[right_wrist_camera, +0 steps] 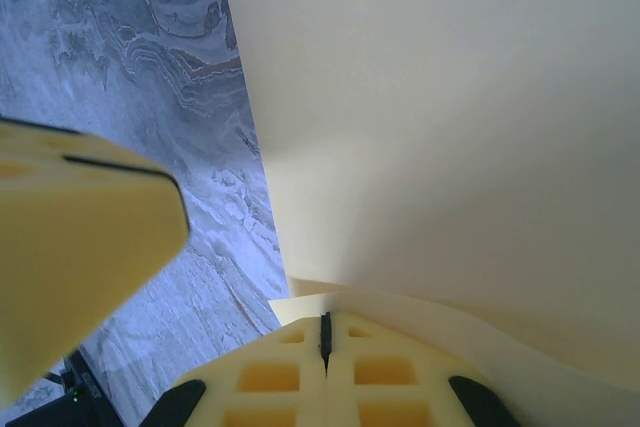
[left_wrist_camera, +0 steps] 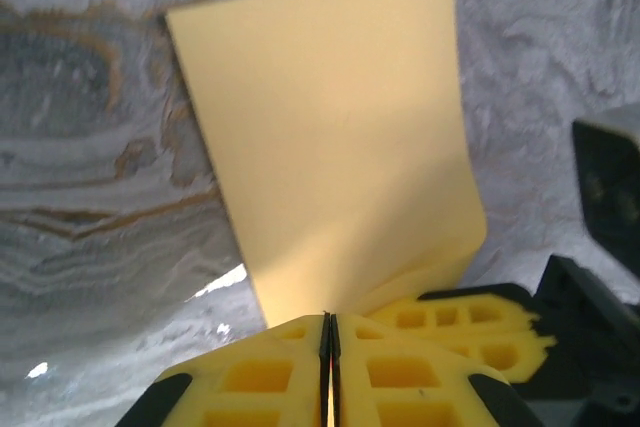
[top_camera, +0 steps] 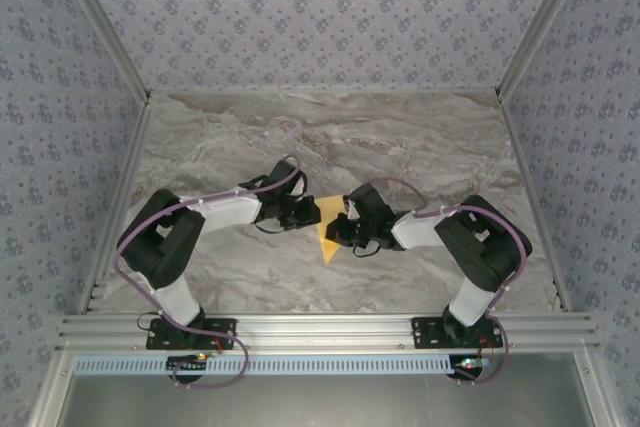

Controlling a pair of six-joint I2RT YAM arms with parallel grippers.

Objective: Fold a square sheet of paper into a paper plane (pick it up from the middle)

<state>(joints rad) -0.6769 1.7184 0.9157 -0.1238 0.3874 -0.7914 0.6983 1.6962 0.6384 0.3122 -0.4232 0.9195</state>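
Note:
The mustard-yellow square sheet of paper [top_camera: 327, 232] lies on the marble table between both grippers at the centre. In the left wrist view the sheet [left_wrist_camera: 330, 147] stretches away from my left gripper [left_wrist_camera: 329, 319], whose jaws stand slightly open with the sheet's near edge running into the slit. Its lower right corner curls up at the right gripper's yellow fingers [left_wrist_camera: 470, 323]. In the right wrist view the sheet [right_wrist_camera: 450, 127] stretches away from my right gripper [right_wrist_camera: 325, 319], shut with folded paper layers at its tips. From above, the left gripper [top_camera: 310, 213] and right gripper [top_camera: 341, 230] nearly touch.
The marble tabletop [top_camera: 330, 137] lies under the paper, with patterned walls around it and metal rails along the sides and front. The left gripper's blurred yellow finger [right_wrist_camera: 70, 247] sits close on the left in the right wrist view.

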